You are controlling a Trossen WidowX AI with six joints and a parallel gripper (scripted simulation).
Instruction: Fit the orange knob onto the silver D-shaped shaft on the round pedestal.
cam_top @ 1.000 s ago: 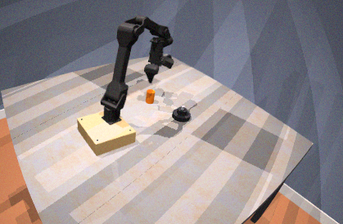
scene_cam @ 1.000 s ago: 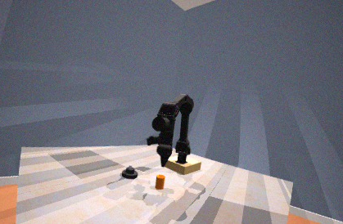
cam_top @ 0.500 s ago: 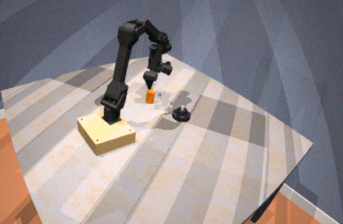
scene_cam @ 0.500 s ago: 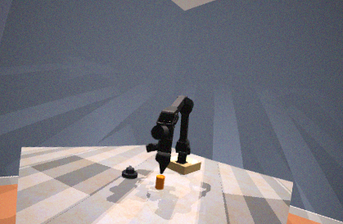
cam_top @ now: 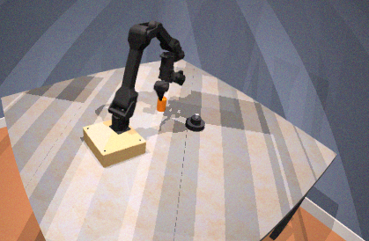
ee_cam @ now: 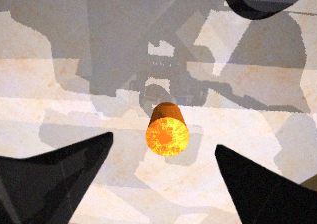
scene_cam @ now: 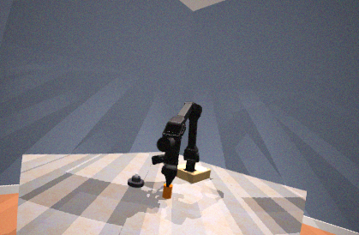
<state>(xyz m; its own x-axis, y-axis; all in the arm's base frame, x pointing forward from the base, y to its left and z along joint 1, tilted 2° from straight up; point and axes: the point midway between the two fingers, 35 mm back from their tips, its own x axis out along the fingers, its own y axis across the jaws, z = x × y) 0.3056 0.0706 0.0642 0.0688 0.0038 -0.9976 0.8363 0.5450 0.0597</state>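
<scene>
The orange knob (cam_top: 161, 105) (scene_cam: 167, 191) (ee_cam: 167, 136) stands upright on the table, its round top facing the wrist camera. Its underside and hole are hidden. My gripper (cam_top: 161, 98) (scene_cam: 169, 184) (ee_cam: 164, 143) is open and empty, pointing down just above the knob. In the wrist view the knob shows between the two spread fingertips, touching neither. The round black pedestal (cam_top: 195, 125) (scene_cam: 135, 183) stands to the right of the knob in the top view, with a small light shaft tip (cam_top: 196, 115) on top. The shaft's flat side is too small to make out.
The arm's base sits on a yellow block (cam_top: 114, 142) (scene_cam: 194, 175) on the table (cam_top: 136, 198) (scene_cam: 56, 214). A dark rounded part (ee_cam: 260, 9), likely the pedestal, shows at the top edge of the wrist view. Arm shadows fall around the knob.
</scene>
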